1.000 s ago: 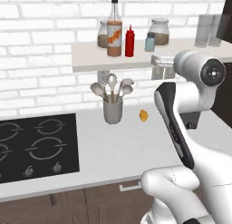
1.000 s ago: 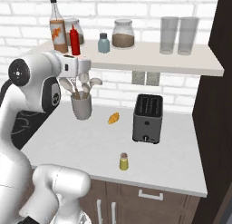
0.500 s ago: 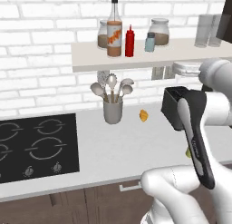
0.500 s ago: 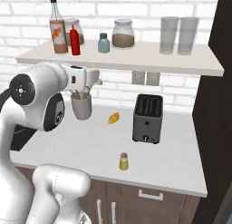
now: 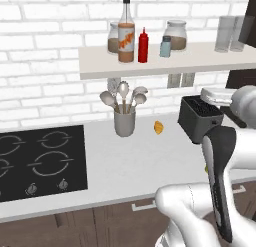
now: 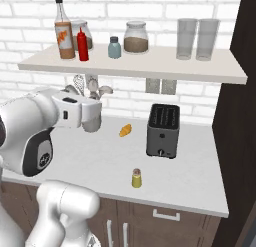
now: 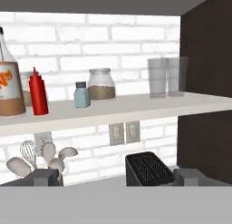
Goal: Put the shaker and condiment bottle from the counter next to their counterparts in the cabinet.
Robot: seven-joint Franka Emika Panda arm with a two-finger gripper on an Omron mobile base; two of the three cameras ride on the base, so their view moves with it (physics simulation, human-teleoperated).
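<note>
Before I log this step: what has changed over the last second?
The arm lowered from up by the shelf toward the counter. It took hold of nothing; the gripper is open and empty. The red bottle already stands on the shelf, and the yellow shaker stayed on the counter.

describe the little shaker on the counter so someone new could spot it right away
Start at the black toaster on the pale counter. In front of it, near the counter's front edge, the shaker stands alone. It is yellow-olive, unlike the pale blue shaker up on the shelf.
</note>
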